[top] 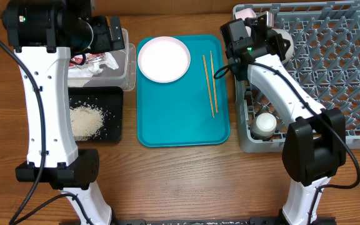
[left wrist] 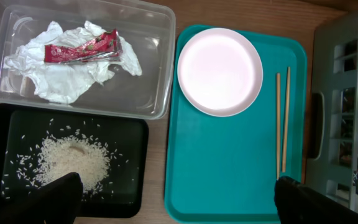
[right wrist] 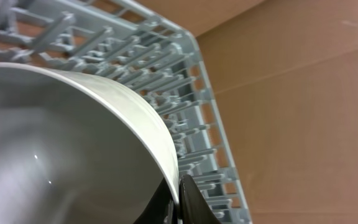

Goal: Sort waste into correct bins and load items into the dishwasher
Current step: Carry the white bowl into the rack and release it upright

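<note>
The grey dish rack stood on the desk's right. Left of it, the teal tray carried the white plate and the chopsticks, lying near-to-far. In the rack's far-left corner the right fingers pinched the rim of a smooth white bowl, half hidden by the arm; its facing was unclear. The left fingers were spread wide.

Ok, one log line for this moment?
right gripper: shut on bowl at rack | left gripper: open, empty | plate, chopsticks: on teal tray | rice: in black tray | wrapper, napkins: in tub
</note>
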{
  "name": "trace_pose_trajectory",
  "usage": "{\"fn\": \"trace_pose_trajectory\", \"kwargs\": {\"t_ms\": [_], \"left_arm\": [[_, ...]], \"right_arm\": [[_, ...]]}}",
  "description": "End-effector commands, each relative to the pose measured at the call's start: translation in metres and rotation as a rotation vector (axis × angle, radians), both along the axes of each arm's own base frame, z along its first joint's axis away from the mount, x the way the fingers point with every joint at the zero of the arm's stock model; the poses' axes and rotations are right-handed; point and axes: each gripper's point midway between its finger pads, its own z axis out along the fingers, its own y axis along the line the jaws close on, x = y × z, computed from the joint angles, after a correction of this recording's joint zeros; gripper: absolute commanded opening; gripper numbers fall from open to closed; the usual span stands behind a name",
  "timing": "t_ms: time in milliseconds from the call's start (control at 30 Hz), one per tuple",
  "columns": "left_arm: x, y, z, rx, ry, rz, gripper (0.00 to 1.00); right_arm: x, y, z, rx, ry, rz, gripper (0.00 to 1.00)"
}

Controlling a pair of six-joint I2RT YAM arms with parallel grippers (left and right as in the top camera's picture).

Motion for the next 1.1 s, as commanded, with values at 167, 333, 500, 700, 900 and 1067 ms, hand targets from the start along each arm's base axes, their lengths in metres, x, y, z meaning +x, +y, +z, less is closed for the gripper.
{"fn": "trace_pose_trajectory", "kwargs": {"t_ms": [167,333,500,700,900,1067], "left_arm": [[0.002,0.000,-0.004,0.000,0.009,0.008,1.00],[0.002,0.000,-0.004,0.000,0.009,0.008,1.00],[0.002,0.000,-0.004,0.000,0.009,0.008,1.00],[0.002,0.000,-0.004,0.000,0.009,0.008,1.00],[0.002,0.000,-0.004,0.000,0.009,0.008,1.00],[0.002,0.000,-0.004,0.000,0.009,0.008,1.00]], "right_arm": [[0.001,0.002,-0.003,0.004,0.006,0.004,0.04],[-0.002,-0.005,0.014,-0.081,-0.050,-0.044,0.04],[-0.001,-0.003,0.006,-0.052,-0.038,-0.033,0.04],[-0.001,-0.008,-0.017,-0.070,0.005,-0.041,0.04],[-0.001,-0.009,-0.026,-0.083,0.002,-0.046,0.04],[-0.002,-0.001,-0.027,-0.085,0.017,-0.028,0.04]]}}
